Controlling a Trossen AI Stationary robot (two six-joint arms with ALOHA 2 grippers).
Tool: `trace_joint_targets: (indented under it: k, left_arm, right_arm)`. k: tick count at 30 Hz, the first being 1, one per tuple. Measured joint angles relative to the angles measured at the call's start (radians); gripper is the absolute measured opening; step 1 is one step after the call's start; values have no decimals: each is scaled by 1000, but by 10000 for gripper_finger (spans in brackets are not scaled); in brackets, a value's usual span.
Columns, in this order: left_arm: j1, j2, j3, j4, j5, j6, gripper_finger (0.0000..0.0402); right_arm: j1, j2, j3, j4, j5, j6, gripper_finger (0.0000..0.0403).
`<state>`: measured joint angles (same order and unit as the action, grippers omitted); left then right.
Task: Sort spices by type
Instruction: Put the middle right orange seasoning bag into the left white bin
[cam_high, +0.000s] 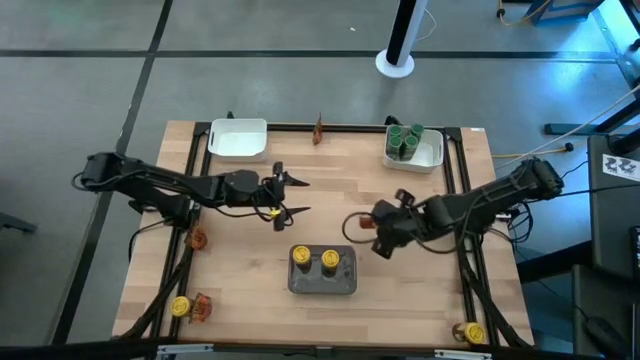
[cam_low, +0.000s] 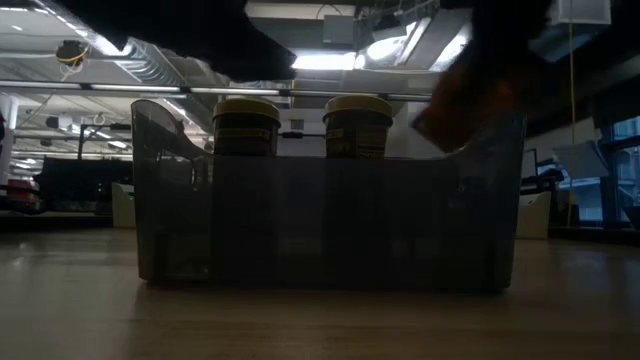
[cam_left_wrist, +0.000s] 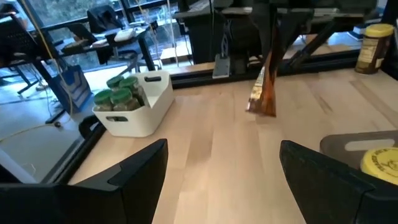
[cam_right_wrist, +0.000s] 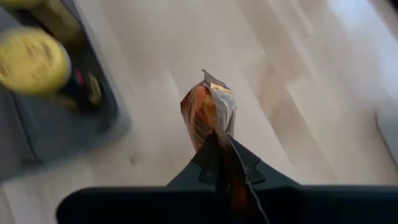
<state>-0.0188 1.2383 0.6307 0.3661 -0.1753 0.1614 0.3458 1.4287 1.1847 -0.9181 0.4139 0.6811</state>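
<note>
My right gripper (cam_high: 373, 233) is shut on a crinkly reddish-orange packet (cam_right_wrist: 210, 112) above the table's middle, just right of the grey tray (cam_high: 322, 284). Two yellow-lidded jars (cam_high: 300, 257) (cam_high: 330, 260) stand in that tray. My left gripper (cam_high: 287, 196) hovers open over the table left of centre, with nothing between its fingers (cam_left_wrist: 143, 168). In the left wrist view the held packet (cam_left_wrist: 266, 93) hangs beyond them. Green-lidded jars (cam_high: 405, 139) stand in the white tray (cam_high: 430, 158) at the far right. My right gripper pinches one end of the packet (cam_right_wrist: 219, 146) between its two fingers, which slant downward from the table's right side. The rest of the packet sticks out past the fingertips and hangs below them (cam_left_wrist: 264, 106), lifted clear of the table.
An empty white tray (cam_high: 238, 138) sits at the far left, and a packet (cam_high: 318, 130) lies at the far edge. More packets (cam_high: 197, 238) (cam_high: 203, 308) and a yellow-lidded jar (cam_high: 180, 307) lie along the left edge. Another yellow-lidded jar (cam_high: 472, 332) stands at the near right corner.
</note>
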Motion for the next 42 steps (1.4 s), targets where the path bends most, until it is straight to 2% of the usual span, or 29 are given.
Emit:
trace_joint_targets:
  k: [5,9,20,27,34,37,42]
  left_arm:
    - [6,122,36,72,1,-37,294]
    - [6,210,82,89,6,-48,294]
    - [7,411,221,84,208,-108,294]
    - [7,490,288,56,233,-134,294]
    - [7,490,289,35,233,-127,292]
    - [8,487,290,41,233,-122,272]
    - [8,487,290,33,233,-80,205]
  right_arm:
    - [-73,27,1,164,-20,-182,5]
    - [-112,55,0,240,-45,-251,5]
    - [-117,141,-1,329,-97,-350,5]
    - [-117,155,1,416,-101,-387,5]
    - [-117,156,0,448,-101,-415,5]
    - [-117,156,0,449,-101,-425,5]
    - [-117,156,0,455,-101,-425,5]
